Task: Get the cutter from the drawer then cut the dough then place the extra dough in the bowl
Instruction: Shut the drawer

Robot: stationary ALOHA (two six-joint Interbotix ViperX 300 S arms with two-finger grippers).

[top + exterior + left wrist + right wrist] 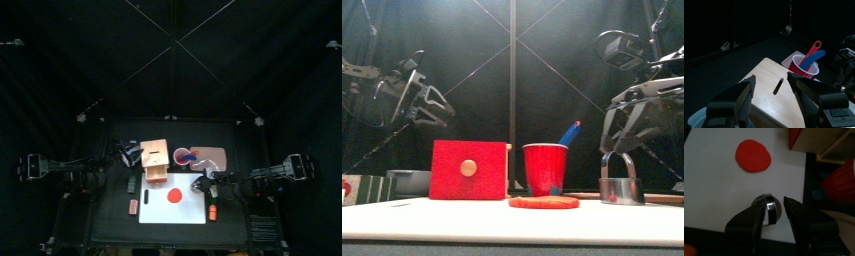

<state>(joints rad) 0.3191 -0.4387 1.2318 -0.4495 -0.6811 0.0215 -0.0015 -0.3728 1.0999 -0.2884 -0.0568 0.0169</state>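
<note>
The round metal cutter (620, 188) stands on the white cutting board (154, 212) to the right of the flat red dough disc (544, 202), which also shows in the top view (171, 195). My right gripper (773, 210) comes down over the cutter (769, 208), jaws narrow and shut on its wire handle. The pale wooden box (156, 160) with its red drawer front (469, 170) stands behind the board. My left gripper (774, 82) hangs open above the box top (767, 95), holding nothing. The blue-grey bowl (404, 182) sits left of the box.
A red cup (545, 168) with a blue and a red knife stands right of the box, beside the pink tray (214, 158). A small orange toy (131, 205) lies left of the board, and an orange and green toy (211, 213) lies at the board's right edge.
</note>
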